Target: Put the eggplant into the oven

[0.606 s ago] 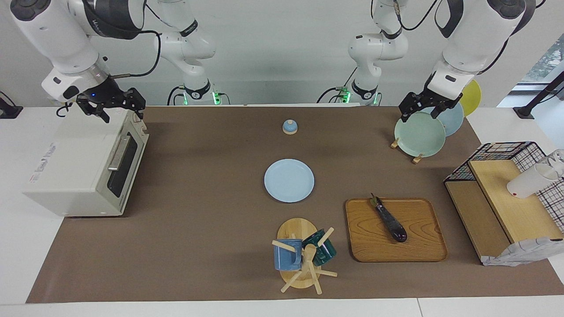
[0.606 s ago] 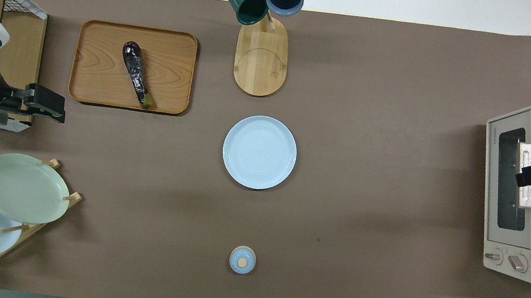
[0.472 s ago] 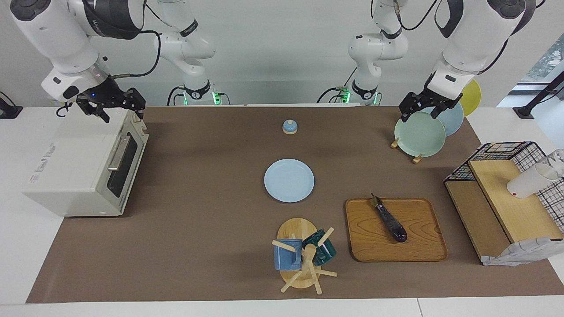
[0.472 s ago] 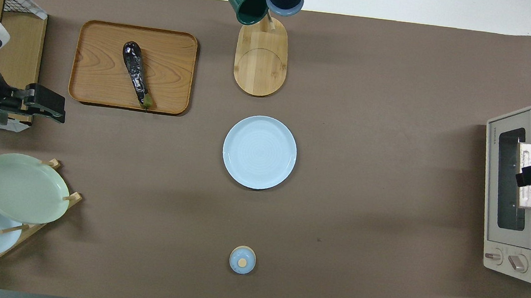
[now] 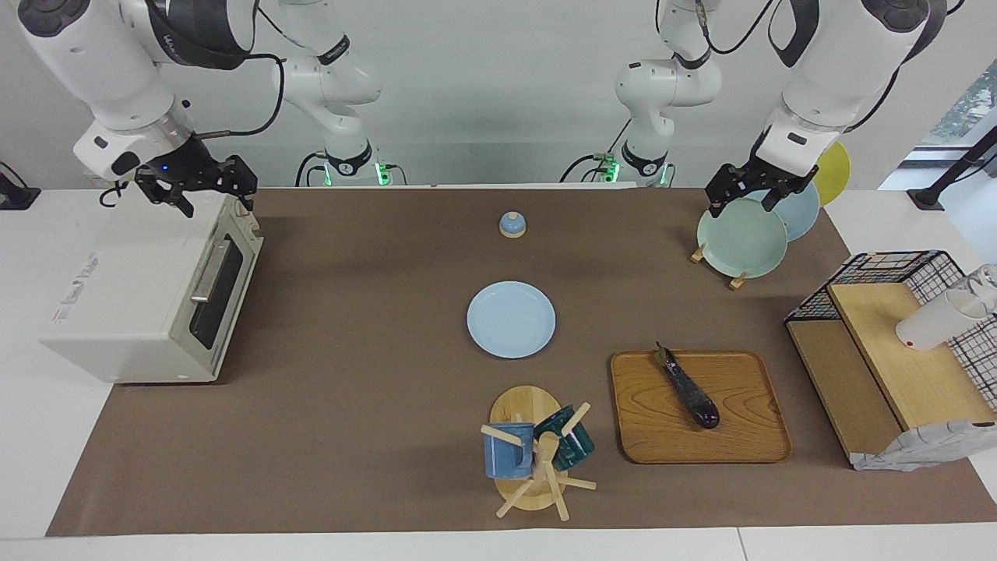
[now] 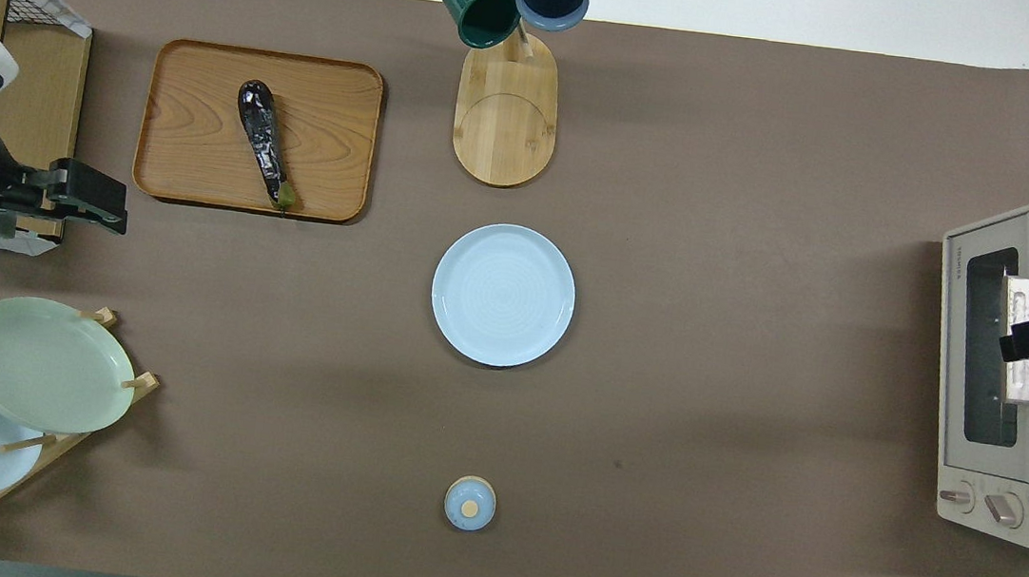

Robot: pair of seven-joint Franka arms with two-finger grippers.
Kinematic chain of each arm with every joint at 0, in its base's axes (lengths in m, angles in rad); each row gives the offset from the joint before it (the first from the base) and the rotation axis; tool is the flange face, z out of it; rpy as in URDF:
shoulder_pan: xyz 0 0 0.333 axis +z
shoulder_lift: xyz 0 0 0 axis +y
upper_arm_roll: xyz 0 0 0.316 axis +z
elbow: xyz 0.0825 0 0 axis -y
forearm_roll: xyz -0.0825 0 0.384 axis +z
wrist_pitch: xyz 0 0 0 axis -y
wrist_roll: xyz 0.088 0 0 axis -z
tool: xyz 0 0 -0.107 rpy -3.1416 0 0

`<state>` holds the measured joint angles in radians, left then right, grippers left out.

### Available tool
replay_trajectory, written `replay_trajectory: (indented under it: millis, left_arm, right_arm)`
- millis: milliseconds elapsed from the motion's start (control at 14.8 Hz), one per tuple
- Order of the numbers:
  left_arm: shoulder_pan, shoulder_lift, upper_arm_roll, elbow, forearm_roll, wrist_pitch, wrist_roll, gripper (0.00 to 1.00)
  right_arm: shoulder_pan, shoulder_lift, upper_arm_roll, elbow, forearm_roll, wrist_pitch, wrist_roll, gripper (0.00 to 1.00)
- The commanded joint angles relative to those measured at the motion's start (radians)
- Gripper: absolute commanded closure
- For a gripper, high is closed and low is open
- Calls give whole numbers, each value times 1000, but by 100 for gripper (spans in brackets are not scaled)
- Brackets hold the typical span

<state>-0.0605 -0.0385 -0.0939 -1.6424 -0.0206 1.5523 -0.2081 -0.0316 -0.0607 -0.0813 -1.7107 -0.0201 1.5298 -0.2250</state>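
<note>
1. Now the eggplant (image 5: 688,387) lies slantwise on the wooden tray (image 5: 748,444), stem end nearer the robots, well apart from both pincers.
2. Up in the air, the left gripper (image 5: 748,196) hangs between the plate rack and the wooden tray, fingers spread open and empty.
3. Meanwhile the right gripper (image 5: 209,189) hovers over the oven (image 5: 140,300), fingers apart, holding nothing.
4. Under it the oven's door is closed.
</note>
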Motion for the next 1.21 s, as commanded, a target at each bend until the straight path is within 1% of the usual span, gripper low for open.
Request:
replay_trajectory:
  millis: [0, 67, 202, 472, 606, 809, 876, 1011, 1078, 1146]
  left_arm:
    - [8, 6, -7, -23, -10, 86, 0, 0]
    - [8, 23, -7, -20, -10, 100, 1, 0]
    - [11, 104, -6, 16, -45, 150, -4, 0]
    - [10, 339, -6, 102, -42, 273, -8, 0]
    - [7, 415, -4, 111, -42, 357, -11, 0]
    - [-39, 543, 5, 131, -24, 498, -75, 0]
    - [-39, 572, 5, 130, -7, 558, -91, 0]
    - [-41, 609, 5, 122, 8, 623, -93, 0]
    - [-32, 609, 6, 107, 27, 658, -93, 0]
    - [-30, 606, 6, 67, 56, 685, -93, 0]
  right_arm:
    - [-7, -13, 3, -6, 23, -8, 13, 0]
    - [-7, -13, 3, -6, 23, -8, 13, 0]
    - [-7, -13, 3, -6, 23, -8, 13, 0]
    - [-7, -13, 3, -6, 25, -8, 13, 0]
    - [-7, -13, 3, -6, 23, -8, 13, 0]
    - [-7, -13, 3, -6, 23, -8, 13, 0]
    - [-7, -13, 3, -6, 25, -8, 13, 0]
    - [-7, -13, 3, -6, 25, -8, 13, 0]
    - [-7, -13, 3, -6, 23, -8, 13, 0]
    - [-7, -13, 3, -6, 23, -8, 13, 0]
